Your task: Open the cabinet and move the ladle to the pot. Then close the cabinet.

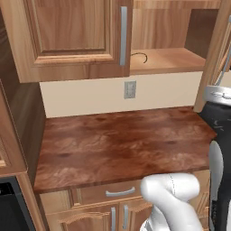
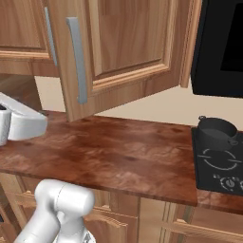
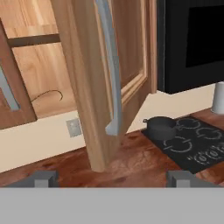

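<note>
The wooden wall cabinet has its left door shut and its right door swung wide open, grey bar handle facing me. On the bare lower shelf inside lies the slim dark ladle, which the hand view shows as a thin curved line. The small dark pot sits on the back left burner of the cooktop, to the right of the open door. My gripper is open with nothing between its tips. It hangs in front of the open door's edge, well back from the shelf.
A brown countertop runs under the cabinet, with a wall outlet above it. The black cooktop lies at the right under a black microwave. Low drawers with curved handles are below. The open door juts out over the counter.
</note>
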